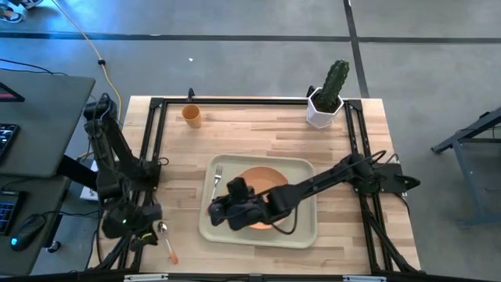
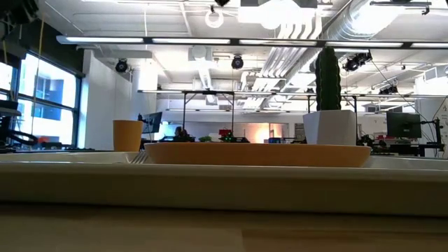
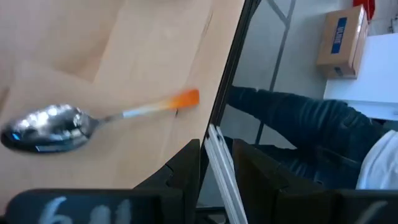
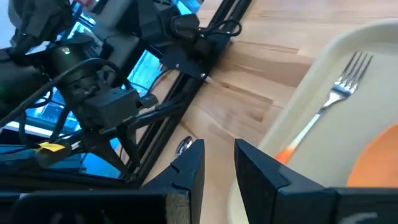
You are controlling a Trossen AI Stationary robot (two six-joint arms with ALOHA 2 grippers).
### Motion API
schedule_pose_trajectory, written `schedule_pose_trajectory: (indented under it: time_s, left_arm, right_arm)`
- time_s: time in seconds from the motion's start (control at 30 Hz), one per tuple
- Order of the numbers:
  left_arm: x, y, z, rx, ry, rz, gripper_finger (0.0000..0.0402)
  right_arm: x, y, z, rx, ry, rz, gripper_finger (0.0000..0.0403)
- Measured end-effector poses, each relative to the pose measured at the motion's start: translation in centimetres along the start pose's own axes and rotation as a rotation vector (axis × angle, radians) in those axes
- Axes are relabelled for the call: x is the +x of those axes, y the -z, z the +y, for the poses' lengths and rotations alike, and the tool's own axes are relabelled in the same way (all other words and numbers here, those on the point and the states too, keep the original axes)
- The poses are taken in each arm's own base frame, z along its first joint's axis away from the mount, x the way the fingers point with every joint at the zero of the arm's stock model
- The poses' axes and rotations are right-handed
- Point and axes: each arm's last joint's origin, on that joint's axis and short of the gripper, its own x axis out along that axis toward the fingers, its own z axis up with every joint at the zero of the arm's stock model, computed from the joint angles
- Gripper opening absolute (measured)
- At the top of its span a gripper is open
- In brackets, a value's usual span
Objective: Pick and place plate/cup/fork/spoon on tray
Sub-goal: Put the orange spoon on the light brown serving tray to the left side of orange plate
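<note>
Orange against pale beige, the plate (image 1: 262,182) lies flat in the middle of the tray (image 1: 305,168), which sits on the wooden table (image 1: 258,133) toward the near edge. The fork (image 1: 217,178) rests inside the tray along its left side, just beside the plate, tines pointing away toward the far edge. The right gripper (image 1: 215,210) reaches across the tray and hovers high over its near left corner, close to the fork's handle end; its fingers (image 4: 186,165) stand a little apart with nothing between them. The spoon (image 1: 166,239) lies on the bare wood outside the tray, near the table's left front corner, its metal bowl toward the left arm. The left gripper (image 1: 141,235) is moving near that spoon, its fingers (image 3: 186,165) slightly parted and empty. The cup (image 1: 192,116) stands upright near the far left corner, well apart from the tray. A cactus in a white pot (image 1: 325,110) stands at the far right.
</note>
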Motion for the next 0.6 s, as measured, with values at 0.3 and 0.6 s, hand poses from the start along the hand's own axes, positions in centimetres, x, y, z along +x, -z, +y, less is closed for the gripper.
schedule_pose_trajectory:
  time_s: [0.3, 0.6]
  left_arm:
    - [2.3, 2.6, 0.8, -0.101, -0.116, 0.026, 0.0087]
    - [2.7, 2.4, -0.8, -0.246, -0.317, -0.054, 0.0087]
  right_arm:
    - [1.1, 0.5, 1.1, -0.042, 0.055, 0.027, 0.0077]
    - [1.2, 0.3, 0.9, -0.048, 0.061, 0.086, 0.0077]
